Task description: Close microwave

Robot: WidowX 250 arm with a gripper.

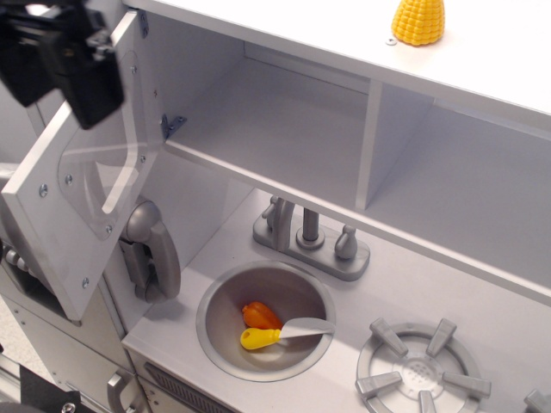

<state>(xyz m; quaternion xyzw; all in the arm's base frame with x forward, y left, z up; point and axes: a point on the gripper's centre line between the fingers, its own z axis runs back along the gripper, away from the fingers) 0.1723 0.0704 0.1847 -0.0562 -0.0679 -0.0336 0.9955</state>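
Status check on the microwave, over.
Gripper blurred at top left, jaws unreadable. Microwave door wide open, compartment empty. Nothing blocking the swing.

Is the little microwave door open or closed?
Open. The microwave door is swung out to the left on its hinge, and you can see right into the bare white compartment behind it.
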